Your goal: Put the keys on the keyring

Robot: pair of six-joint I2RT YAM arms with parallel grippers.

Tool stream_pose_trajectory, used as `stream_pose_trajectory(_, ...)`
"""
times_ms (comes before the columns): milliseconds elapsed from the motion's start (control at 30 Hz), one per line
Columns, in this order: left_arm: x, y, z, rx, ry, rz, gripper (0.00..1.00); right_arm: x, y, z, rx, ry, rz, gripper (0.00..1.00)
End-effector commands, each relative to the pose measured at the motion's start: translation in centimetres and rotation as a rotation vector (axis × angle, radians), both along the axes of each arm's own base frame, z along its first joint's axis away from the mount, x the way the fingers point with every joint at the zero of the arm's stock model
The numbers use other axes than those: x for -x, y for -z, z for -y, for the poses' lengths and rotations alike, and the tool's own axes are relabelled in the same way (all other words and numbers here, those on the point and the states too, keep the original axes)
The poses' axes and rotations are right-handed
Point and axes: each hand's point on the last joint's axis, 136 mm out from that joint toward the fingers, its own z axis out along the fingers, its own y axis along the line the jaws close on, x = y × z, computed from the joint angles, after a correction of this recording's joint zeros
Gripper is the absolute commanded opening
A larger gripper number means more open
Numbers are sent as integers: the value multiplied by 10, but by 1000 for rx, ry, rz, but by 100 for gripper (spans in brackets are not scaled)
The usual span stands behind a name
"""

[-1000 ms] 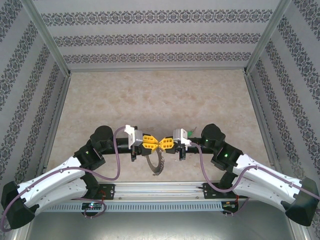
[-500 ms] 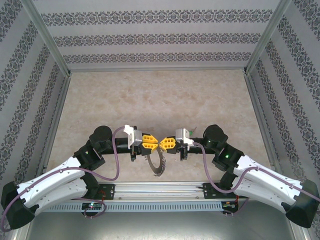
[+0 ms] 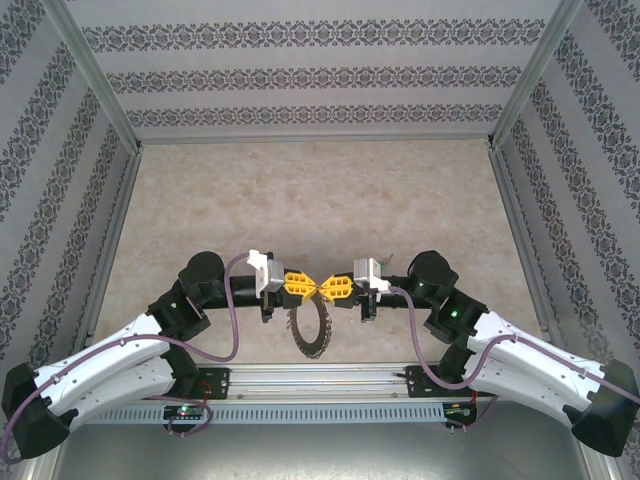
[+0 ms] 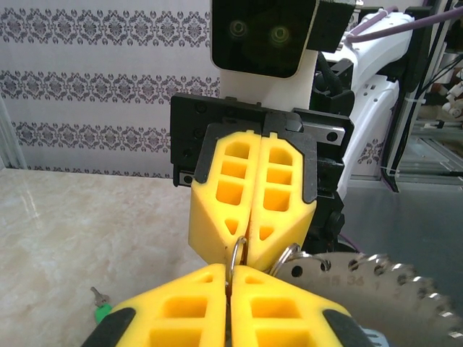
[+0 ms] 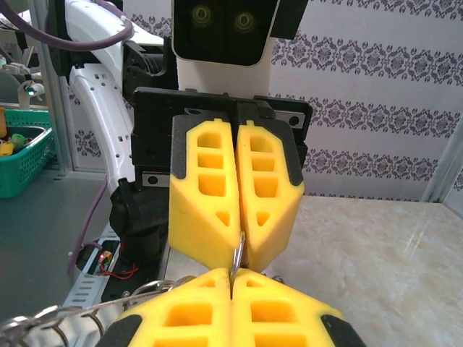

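Both grippers meet tip to tip well above the near part of the table (image 3: 300, 190), midway betw the 2 arm bases.

L gripper (image 4: 229, 269): yellow fingers (image 4: 181, 311) nearly closed, a slight gap at the seam. A thin wire loop (image 4: 237, 251) sticks up out of that seam.

R gripper (image 5: 231, 273): clenched, pads pressed flat together. The same thin wire is nipped at its tips.

So both claws grasp the keyring (image 3: 308, 331) by one of its edge loops, L from the left and R from the right.

Keyring hangs straight below the joined tips. In top cam it is turned partly edge-on, w/ the hole showing as a narrow oval. Can't tell if its lower edge touches the tabletop.

L wrist cam: silvery grey disc w/ notched rim and tiny printed numbers, just below and beside R's fingers. A 2nd silvery loop sits next to it. R wrist cam: more silvery loops bottom-left, blurry.

Key (image 4: 102, 311): green plastic head, short metal shank. It lies flat on the table on the far side of the grippers, well apart from the keyring. Neither claw touches it, and it is not on the ring yet.

Bkgd: a teal basket (image 5: 25, 155) w/ small items stands off the table behind the L arm. Contents too small to ID.
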Motion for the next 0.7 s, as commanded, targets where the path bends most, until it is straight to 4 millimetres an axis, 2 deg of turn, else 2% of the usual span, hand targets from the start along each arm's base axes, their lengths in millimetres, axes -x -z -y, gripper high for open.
stream_pose_trajectory(0, 10, -3, 3, 19, 54, 6, 5, 3, -26, 4, -91, -7, 62, 0)
stream_pose_trajectory(67, 10, -3, 3, 18, 53, 7, 0, 2, -25, 4, -88, -1, 59, 0)
stream_pose_trajectory(167, 10, -3, 1, 20, 41, 18, 0, -4, -22, 4, -68, 33, 50, 0)
stream_pose_trajectory(200, 9, -3, 0, 21, 34, 23, 0, -8, -21, 5, -63, 56, 46, 3)
stream_pose_trajectory(267, 8, -2, -2, 16, 14, 33, 0, -16, -19, 7, -53, 108, 37, 23)
stream_pose_trajectory(333, 5, 0, -5, 4, -13, 42, 0, -23, -16, 12, -39, 162, 29, 36)
stream_pose_trajectory(500, -4, 10, -13, -55, -90, 60, 0, -47, -8, 32, 26, 343, -19, 48)
stream_pose_trajectory(633, -14, 20, -18, -102, -158, 55, 0, -81, 4, 57, 112, 541, -145, 51)
stream_pose_trajectory(667, -18, 23, -20, -113, -182, 50, 0, -94, 9, 67, 138, 623, -199, 52)
